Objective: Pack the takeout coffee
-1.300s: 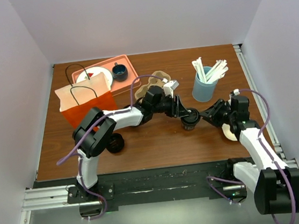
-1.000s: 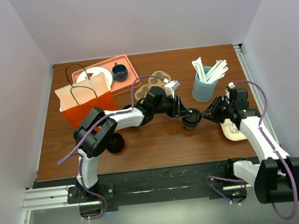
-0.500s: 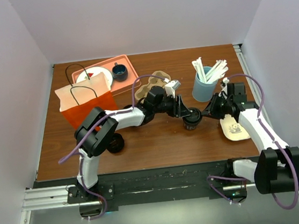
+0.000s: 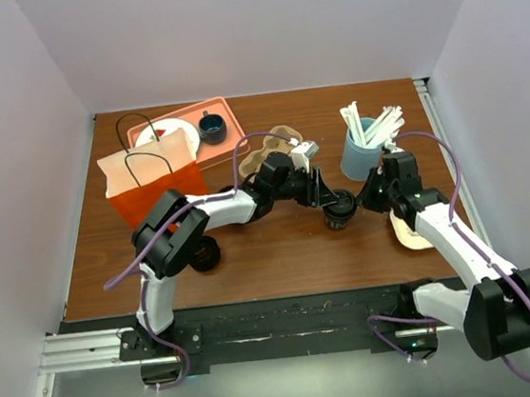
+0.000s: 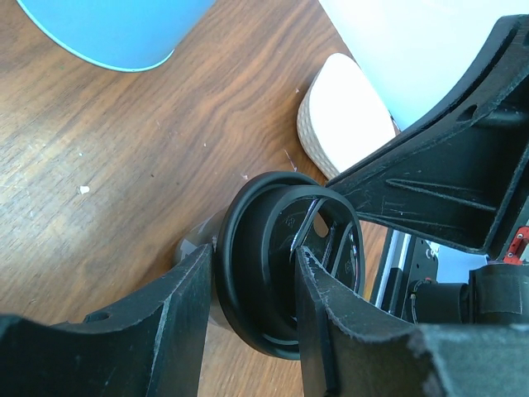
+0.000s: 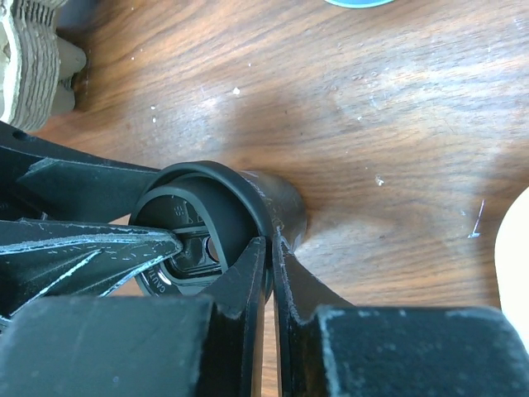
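Lid-seating step, I judged: my left gripper clamped the takeout coffee mid-frame; my right gripper, fingers together, touched its lid. Next called for an upright carry to the paper bag.

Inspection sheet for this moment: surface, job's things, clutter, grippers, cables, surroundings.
Surface: brown wood table, a few white specks.
Job's things: coffee, lidded, upright, mid-table.
Clutter: orange bag; tray holding a plate and an unlidded cup; carrier; blue cup of sticks; white dish; black round piece.
Grippers: left gripper closed around the coffee; right gripper shut, tips at the lid's rim.
Cables: purple cables along both arms.
Surroundings: white walls; metal rail at the near edge.
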Robot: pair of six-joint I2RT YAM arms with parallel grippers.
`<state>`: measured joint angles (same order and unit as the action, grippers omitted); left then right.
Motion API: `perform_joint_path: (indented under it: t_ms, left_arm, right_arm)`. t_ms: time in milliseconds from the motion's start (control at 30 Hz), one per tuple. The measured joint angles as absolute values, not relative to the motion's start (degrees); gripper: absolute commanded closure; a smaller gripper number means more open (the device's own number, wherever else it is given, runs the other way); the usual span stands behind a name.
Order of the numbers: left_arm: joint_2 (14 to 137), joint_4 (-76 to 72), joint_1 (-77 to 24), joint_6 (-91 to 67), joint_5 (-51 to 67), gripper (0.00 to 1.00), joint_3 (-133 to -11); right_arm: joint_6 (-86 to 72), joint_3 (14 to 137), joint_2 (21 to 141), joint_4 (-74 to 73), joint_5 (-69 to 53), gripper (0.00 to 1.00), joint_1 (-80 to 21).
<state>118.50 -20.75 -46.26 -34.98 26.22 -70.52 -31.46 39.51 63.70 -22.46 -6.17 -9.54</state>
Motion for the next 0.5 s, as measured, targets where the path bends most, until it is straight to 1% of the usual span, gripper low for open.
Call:
perform_joint_path:
  t_ms: [133,167,267,433,500]
  left_arm:
    - [118.5,-20.8,-46.3,-35.0,26.2,0.67,-70.5]
    - [118.5,-20.8,-46.3,-35.0,26.2,0.67,-70.5]
    - [118.5,-20.8,-46.3,-34.9,26.6,0.67,-70.6]
    - [118.4,-19.1,-46.3,-34.5,26.7,0.66,-71.5]
    - [118.3,-17.2,-46.3,-33.9,26.7,0.62,-72.4]
  right_arm:
    - [-32.2,39.3,63.2,-22.2,-5.6,0.89,-9.8]
    - [-32.4,39.3,63.0,-22.3,-5.6,0.86,-9.8]
    - [-32.9,40.7,63.0,-24.5,-5.5,0.80,-10.1]
    - [-33.2,46.1,65.4,-31.6,-5.0,0.79,-10.3]
    - [-33.4,47.7,65.6,-34.1,-5.0,0.79,-10.5]
